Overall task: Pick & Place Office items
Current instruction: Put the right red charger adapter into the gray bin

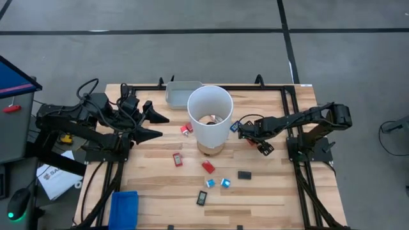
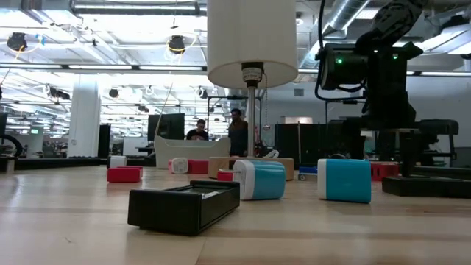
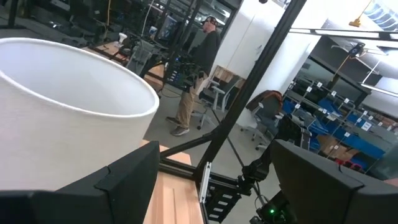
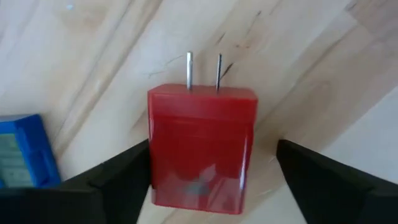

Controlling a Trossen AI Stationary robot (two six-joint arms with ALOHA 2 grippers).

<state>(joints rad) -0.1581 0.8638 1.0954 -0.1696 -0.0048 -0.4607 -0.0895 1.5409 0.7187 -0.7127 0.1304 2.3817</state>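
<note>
A: What is sitting around the right gripper (image 1: 250, 136)?

B: It is reaching low beside the tall white cylinder (image 1: 209, 116), fingers spread wide, with a red two-pronged piece (image 4: 200, 149) lying on the wood between them, untouched. A blue piece (image 4: 22, 152) is lying just beside it.

A: And the other office items?

B: They are lying scattered in front of the cylinder: red ones (image 1: 177, 159), light blue ones (image 1: 225, 183), black ones (image 1: 244, 174).

A: The left gripper (image 1: 157, 126)?

B: It is hanging spread beside the cylinder, near the grey tray (image 1: 178, 93). A blue tray (image 1: 124, 208) is resting at the table's front edge.
</note>
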